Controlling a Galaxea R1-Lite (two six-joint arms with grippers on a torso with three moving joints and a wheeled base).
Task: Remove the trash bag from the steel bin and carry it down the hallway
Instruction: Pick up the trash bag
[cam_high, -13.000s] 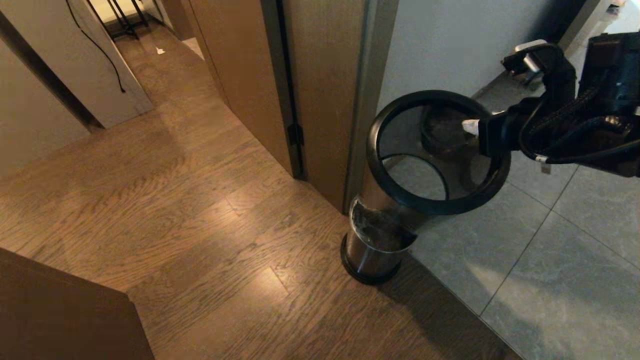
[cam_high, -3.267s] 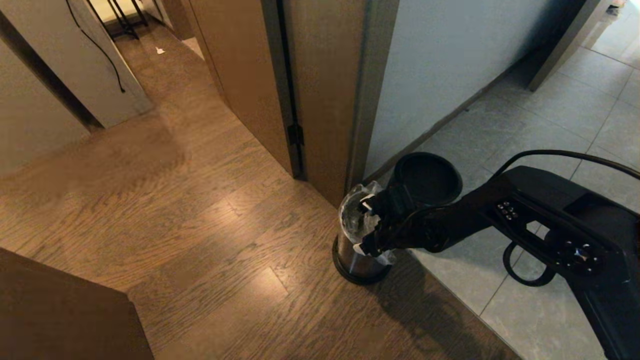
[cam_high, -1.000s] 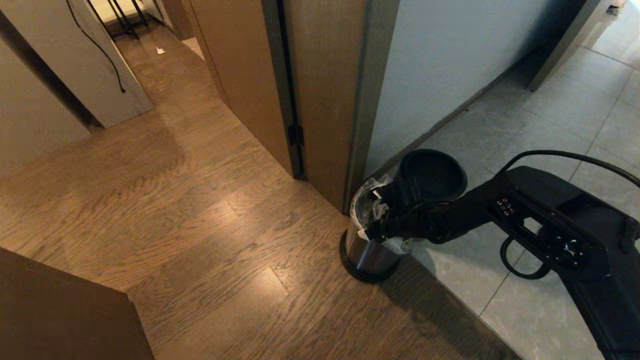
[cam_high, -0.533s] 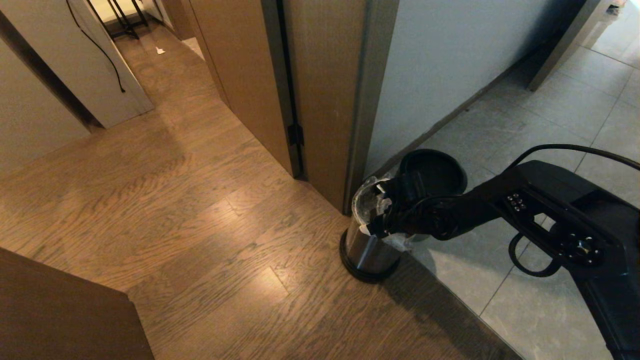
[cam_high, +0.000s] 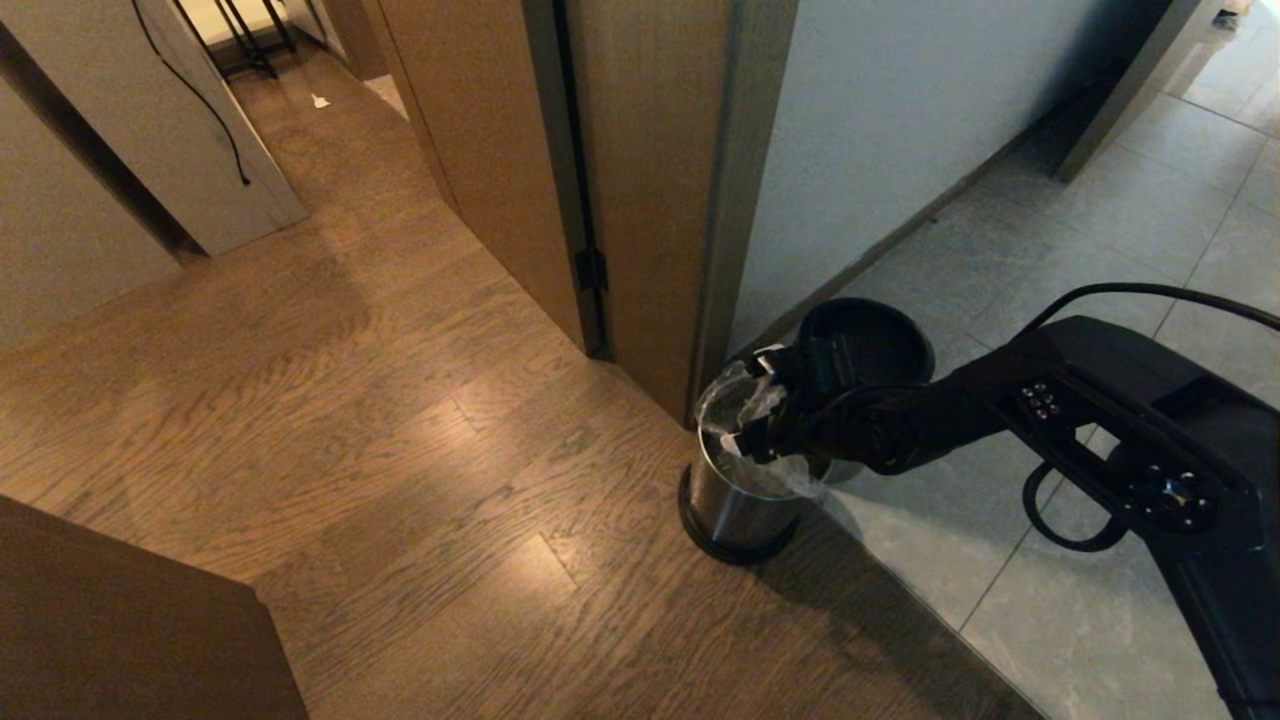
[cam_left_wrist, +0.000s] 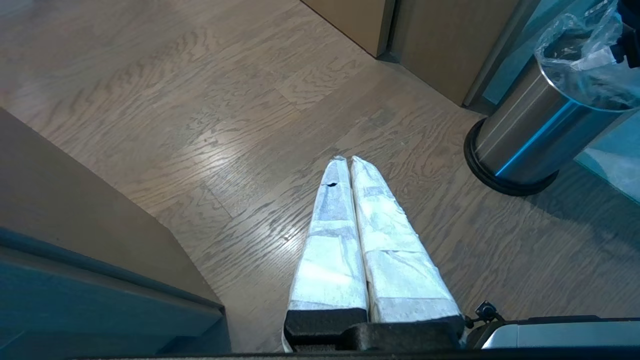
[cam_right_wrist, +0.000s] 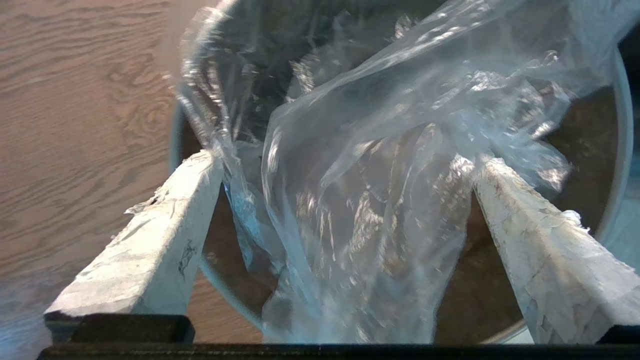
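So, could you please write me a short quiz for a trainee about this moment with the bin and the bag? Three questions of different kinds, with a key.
1. True or false: the right gripper is open, with clear plastic of the trash bag between its fingers.
2. Multiple choice: where does the black lid lie?
A. on the steel bin
B. on the grey tile floor behind the bin, by the wall
C. on the wooden floor
3. Fill the gap: the left gripper is ___, above the wooden floor, away from the bin.

Key: 1 true; 2 B; 3 shut
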